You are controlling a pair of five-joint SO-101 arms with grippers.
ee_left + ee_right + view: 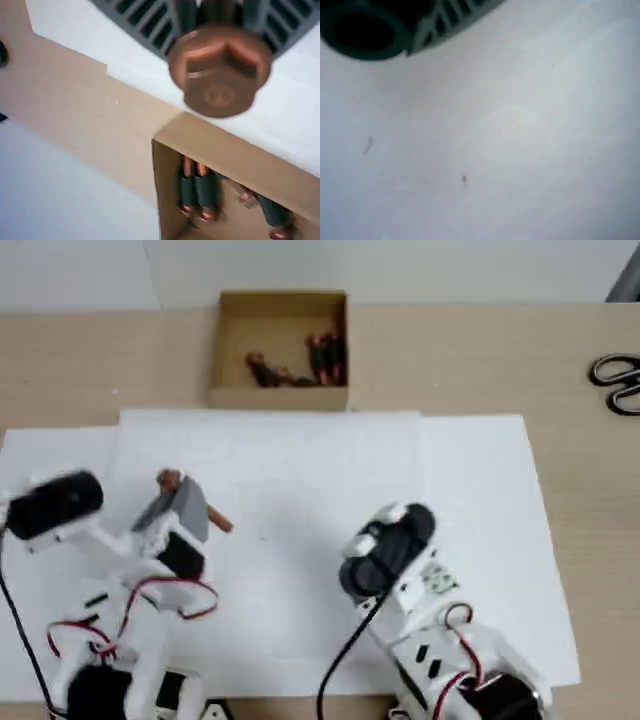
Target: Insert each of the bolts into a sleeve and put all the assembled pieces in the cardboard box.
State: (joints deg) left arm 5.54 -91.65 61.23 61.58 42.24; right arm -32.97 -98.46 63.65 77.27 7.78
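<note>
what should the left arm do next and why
Probably carry the left gripper, shut on the copper bolt, across to the dark sleeve the other arm holds and line shank with bore: the bolt is bare, and the arms sit apart.

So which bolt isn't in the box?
The bolt in the left gripper, over the white sheet; the other bolts lie sleeved in the box.

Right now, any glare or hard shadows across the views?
High view: even light, soft shadows on the white sheet, cardboard box interior dimmer. Left wrist view: highlight on the bolt head. Right wrist view: sleeve mouth in shadow, faint bright patch on the sheet, no hard shadows.
</note>
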